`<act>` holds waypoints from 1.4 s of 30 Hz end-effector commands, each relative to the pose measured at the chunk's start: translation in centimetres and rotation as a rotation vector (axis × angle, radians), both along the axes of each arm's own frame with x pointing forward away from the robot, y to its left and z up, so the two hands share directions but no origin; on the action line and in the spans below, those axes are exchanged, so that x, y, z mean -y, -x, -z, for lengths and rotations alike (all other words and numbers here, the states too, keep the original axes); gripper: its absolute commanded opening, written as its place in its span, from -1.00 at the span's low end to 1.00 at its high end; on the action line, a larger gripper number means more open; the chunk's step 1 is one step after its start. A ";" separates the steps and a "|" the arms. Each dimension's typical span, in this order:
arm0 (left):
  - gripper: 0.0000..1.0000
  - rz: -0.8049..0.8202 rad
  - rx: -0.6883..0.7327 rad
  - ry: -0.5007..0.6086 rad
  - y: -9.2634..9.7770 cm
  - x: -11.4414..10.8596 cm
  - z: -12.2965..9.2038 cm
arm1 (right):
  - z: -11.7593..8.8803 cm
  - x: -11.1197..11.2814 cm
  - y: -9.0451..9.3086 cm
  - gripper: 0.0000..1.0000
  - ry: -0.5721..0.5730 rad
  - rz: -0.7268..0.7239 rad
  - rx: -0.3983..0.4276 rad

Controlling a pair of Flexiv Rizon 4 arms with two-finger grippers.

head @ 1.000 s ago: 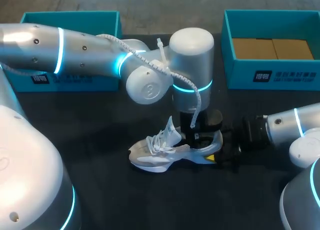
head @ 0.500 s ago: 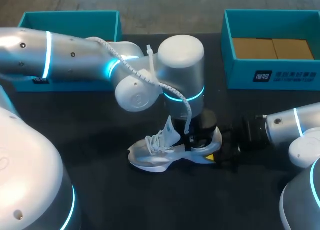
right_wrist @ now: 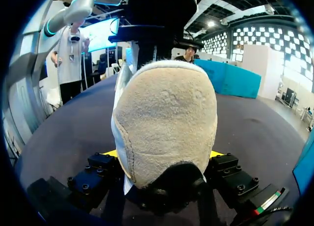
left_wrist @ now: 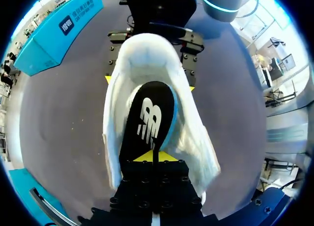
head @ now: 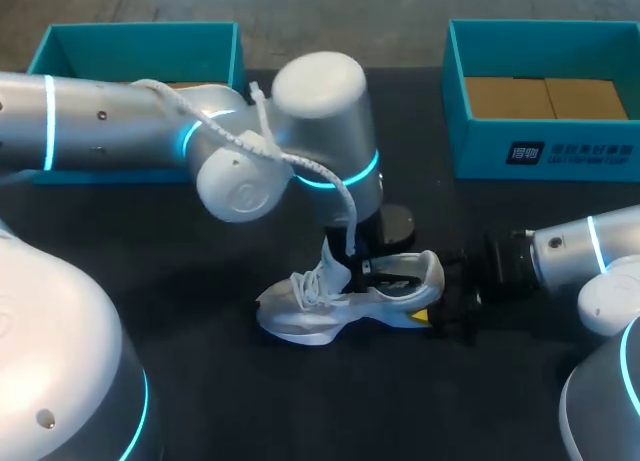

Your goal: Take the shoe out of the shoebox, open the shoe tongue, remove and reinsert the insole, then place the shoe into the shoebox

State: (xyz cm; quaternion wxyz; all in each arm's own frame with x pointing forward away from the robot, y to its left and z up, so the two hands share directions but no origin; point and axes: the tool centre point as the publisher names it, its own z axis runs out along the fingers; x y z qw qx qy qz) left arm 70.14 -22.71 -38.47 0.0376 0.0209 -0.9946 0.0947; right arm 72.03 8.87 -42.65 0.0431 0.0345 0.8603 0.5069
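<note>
A teal left box (head: 140,41) sits at the back of the table (head: 200,381), well apart from the shoe (head: 335,306). The left arm (head: 110,136) crosses in front of it and bends down over the table's middle, where the left gripper (left_wrist: 153,156) dips into the shoe's mouth. Its yellow tips are pressed almost together, pinching the black insole (left_wrist: 147,118) partway along (a thin dark edge shows between them). The rest of the insole lies inside the shoe, running toward the heel. The white shoe stands on its sole at the table's middle, outside both boxes, toe to the left and heel to the right. Its tongue (head: 337,256) is lifted above the laces (head: 308,283). The right gripper (right_wrist: 163,155) clamps the heel, one finger on each side, and the right arm (head: 590,251) comes in low from the right. At the back right stands the teal right box (head: 540,151), with brown card on its floor
</note>
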 end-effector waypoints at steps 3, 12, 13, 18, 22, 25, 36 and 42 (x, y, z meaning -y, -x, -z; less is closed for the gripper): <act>-1.00 0.014 -0.067 0.060 -0.1 -1.3 -1.4 | 0.2 -0.1 0.1 -1.00 0.003 0.002 0.001; -1.00 0.027 -0.117 0.111 0.1 -1.4 -2.8 | 0.2 -0.1 0.1 -1.00 0.003 0.002 0.001; -1.00 0.031 -0.129 0.119 0.1 -1.4 -2.9 | 0.2 -0.1 0.1 -1.00 0.003 0.002 0.001; -1.00 0.043 -0.140 0.156 0.3 -1.2 -3.7 | 0.2 -0.1 0.1 -1.00 0.003 0.002 0.001; -1.00 0.054 -0.152 0.177 0.4 -1.2 -4.1 | 0.2 -0.1 0.1 -1.00 0.003 0.002 0.001; -1.00 0.064 -0.156 0.184 0.6 -1.1 -4.3 | 0.2 -0.1 0.1 -1.00 0.003 0.002 0.001; -1.00 0.105 -0.171 0.209 1.6 -0.1 -4.7 | 0.2 -0.1 0.1 -1.00 0.003 0.002 0.001; -1.00 0.143 -0.195 0.241 2.1 1.1 -5.1 | 0.2 -0.1 0.1 -1.00 0.003 0.002 0.001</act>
